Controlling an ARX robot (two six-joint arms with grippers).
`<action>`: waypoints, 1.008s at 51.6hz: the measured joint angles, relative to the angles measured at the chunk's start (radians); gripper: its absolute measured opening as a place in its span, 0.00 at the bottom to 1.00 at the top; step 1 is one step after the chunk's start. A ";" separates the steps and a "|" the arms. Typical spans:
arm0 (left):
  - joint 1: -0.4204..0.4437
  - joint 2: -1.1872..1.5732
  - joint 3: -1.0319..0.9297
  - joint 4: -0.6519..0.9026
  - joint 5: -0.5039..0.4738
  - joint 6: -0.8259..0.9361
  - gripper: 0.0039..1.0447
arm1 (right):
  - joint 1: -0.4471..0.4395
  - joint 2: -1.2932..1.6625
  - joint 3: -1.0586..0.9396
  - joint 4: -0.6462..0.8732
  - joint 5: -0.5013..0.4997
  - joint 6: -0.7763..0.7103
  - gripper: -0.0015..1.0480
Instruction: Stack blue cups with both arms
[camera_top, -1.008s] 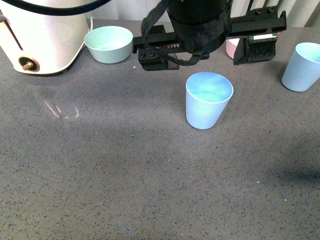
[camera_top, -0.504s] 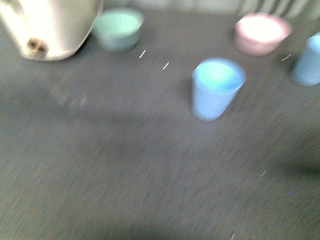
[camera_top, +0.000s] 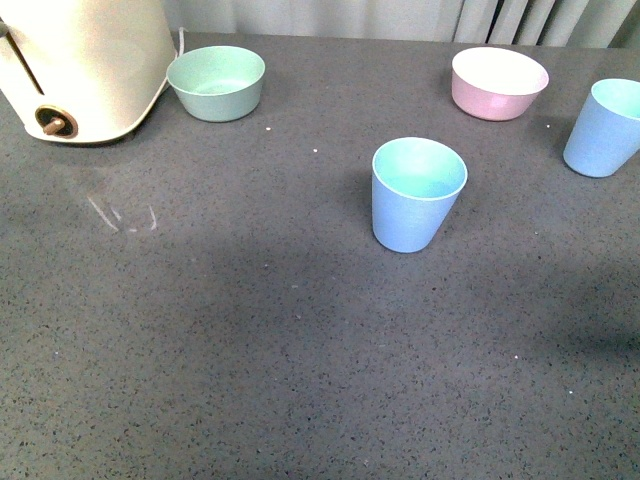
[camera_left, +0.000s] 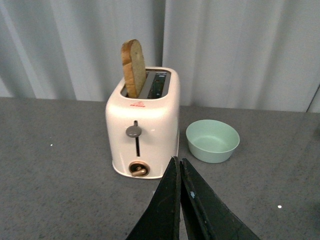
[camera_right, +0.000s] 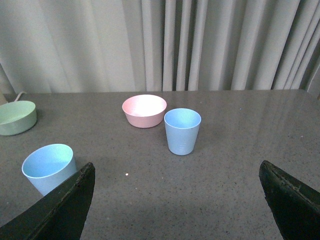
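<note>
One blue cup (camera_top: 417, 195) stands upright in the middle of the grey table; the right wrist view shows this cup (camera_right: 49, 167) beside one finger. A second blue cup (camera_top: 604, 128) stands upright at the right edge, and it is the cup (camera_right: 182, 130) straight ahead in the right wrist view. No arm shows in the front view. My right gripper (camera_right: 177, 172) is open wide, well short of both cups, with nothing between its fingers. My left gripper (camera_left: 179, 161) is shut with nothing in it and points toward the toaster.
A cream toaster (camera_top: 80, 70) (camera_left: 142, 125) with a bread slice (camera_left: 133, 68) stands at the back left. A mint-green bowl (camera_top: 216, 83) (camera_left: 212, 140) sits beside it. A pink bowl (camera_top: 499, 82) (camera_right: 144, 110) is at the back right. Grey curtains hang behind the table.
The black arm that hung over the back of the table a second ago has left the front view. The pink bowl shows whole now. The cups stand where they were.
</note>
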 joint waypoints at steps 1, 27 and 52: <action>0.006 -0.011 -0.007 -0.004 0.007 0.000 0.01 | 0.000 0.000 0.000 0.000 0.000 0.000 0.91; 0.146 -0.300 -0.175 -0.129 0.142 0.003 0.01 | 0.000 0.000 0.000 0.000 0.000 0.000 0.91; 0.245 -0.623 -0.186 -0.419 0.242 0.005 0.01 | 0.000 0.000 0.000 0.000 0.000 0.000 0.91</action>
